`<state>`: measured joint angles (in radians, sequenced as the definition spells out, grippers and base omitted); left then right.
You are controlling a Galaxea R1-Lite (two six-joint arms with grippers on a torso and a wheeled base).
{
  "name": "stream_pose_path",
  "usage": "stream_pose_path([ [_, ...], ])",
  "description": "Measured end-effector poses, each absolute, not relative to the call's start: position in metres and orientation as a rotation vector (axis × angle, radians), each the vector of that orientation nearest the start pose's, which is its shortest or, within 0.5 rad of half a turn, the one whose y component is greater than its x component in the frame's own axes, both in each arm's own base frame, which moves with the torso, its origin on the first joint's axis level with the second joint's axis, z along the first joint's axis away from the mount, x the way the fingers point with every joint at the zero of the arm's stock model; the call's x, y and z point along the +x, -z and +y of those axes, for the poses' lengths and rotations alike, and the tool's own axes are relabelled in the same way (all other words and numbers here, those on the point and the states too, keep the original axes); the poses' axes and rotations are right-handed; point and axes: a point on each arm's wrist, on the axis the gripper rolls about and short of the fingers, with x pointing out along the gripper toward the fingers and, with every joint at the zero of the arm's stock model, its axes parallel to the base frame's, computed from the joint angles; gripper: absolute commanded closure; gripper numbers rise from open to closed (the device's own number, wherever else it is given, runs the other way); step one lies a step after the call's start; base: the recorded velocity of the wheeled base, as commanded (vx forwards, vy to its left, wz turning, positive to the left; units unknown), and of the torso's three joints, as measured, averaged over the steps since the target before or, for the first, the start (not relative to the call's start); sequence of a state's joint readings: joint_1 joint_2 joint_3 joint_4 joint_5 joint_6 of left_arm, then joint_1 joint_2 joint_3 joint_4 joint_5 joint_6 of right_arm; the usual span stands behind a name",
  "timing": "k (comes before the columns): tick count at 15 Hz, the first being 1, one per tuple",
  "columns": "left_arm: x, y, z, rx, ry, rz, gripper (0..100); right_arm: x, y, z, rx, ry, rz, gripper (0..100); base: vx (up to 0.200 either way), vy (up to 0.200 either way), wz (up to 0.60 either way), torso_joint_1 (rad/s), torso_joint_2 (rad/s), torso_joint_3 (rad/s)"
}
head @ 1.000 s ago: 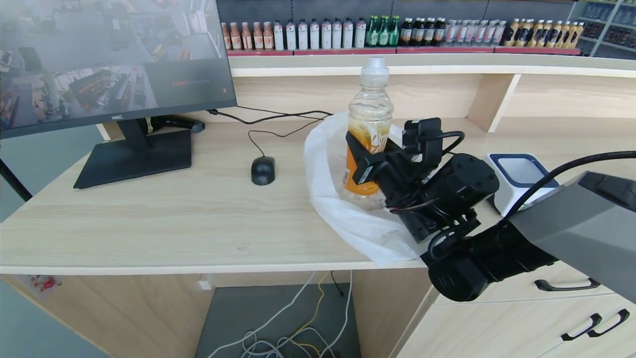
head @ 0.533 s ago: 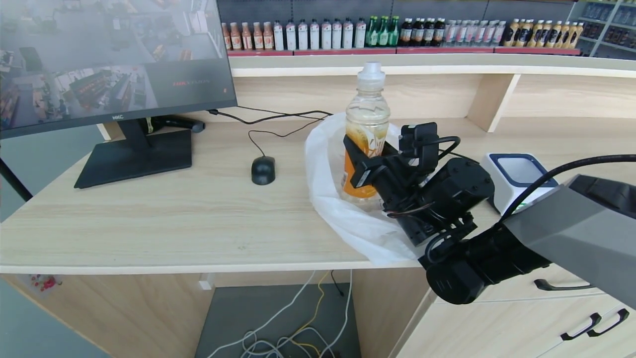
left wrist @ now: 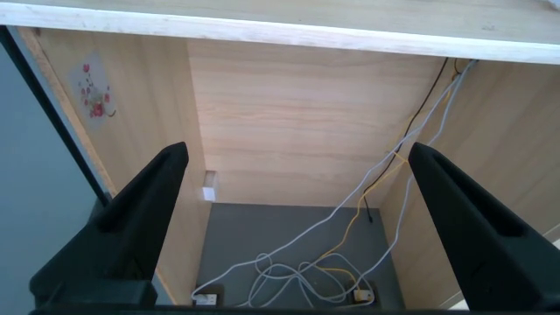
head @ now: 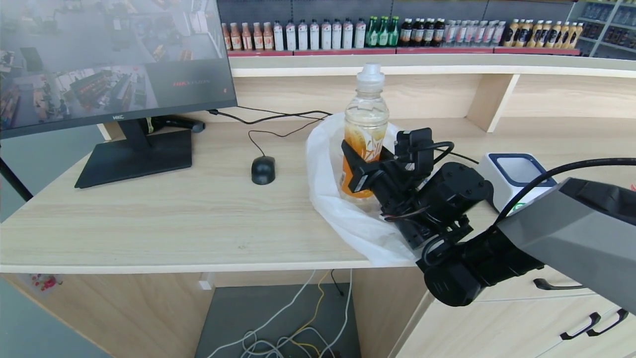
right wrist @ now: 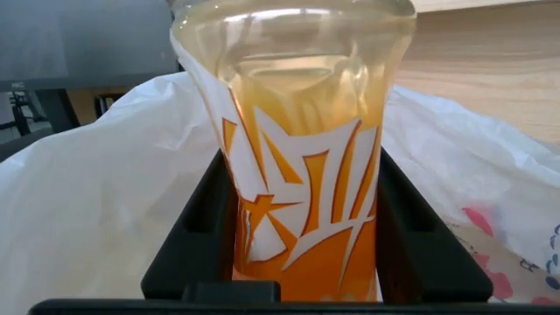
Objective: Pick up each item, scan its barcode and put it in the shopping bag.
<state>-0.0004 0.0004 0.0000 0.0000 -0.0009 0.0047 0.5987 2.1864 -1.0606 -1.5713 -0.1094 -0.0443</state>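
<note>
Fingers (left wrist: pixel 144 210) spread wide apart on the left hand (left wrist: pixel 297 175), gripping nothing, parked low beneath the front edge of the surface (head: pixel 174 219) and looking at a tangle of cables (left wrist: pixel 297 271) down below.

Up top, the action: the right hand (head: pixel 370 155) is clamped on the bottle (head: pixel 366 112), one finger on each side of its orange label, holding it upright. And where is it? Right in the open mouth of the shopping bag (head: pixel 325 169), white film billowing behind it and to both sides. Whether its base is down on the surface or just off it, I cannot tell. Cap on, pale amber drink inside. The bag itself is limp, slumped toward the near edge of the surface, and the bottle is the one thing I can make out in it.

Now the danger, as I read it. That's a tall, narrow bottle on crumpled film: let go with the base on a fold and it could topple straight out of the bag's mouth. Pull the fingers back carelessly and they may snag the plastic and drag bag and bottle along. And the bag's front corner lies right at the surface's edge, so any slide could take it over.

Just beside the arm sits the scanner (head: pixel 516 171). Farther to the left are a mouse (head: pixel 263 170) and a monitor (head: pixel 109 59), and at the back, shelves of drinks (head: pixel 397 32).
</note>
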Motion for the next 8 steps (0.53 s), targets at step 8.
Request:
stream_pose_path([
  [8, -0.023, -0.075, 0.000, 0.004, 0.001, 0.000, 0, 0.322, -0.168, 0.220, 0.135, -0.483, -0.397, 0, 0.000, 0.000, 0.00, 0.000, 0.00, 0.000],
])
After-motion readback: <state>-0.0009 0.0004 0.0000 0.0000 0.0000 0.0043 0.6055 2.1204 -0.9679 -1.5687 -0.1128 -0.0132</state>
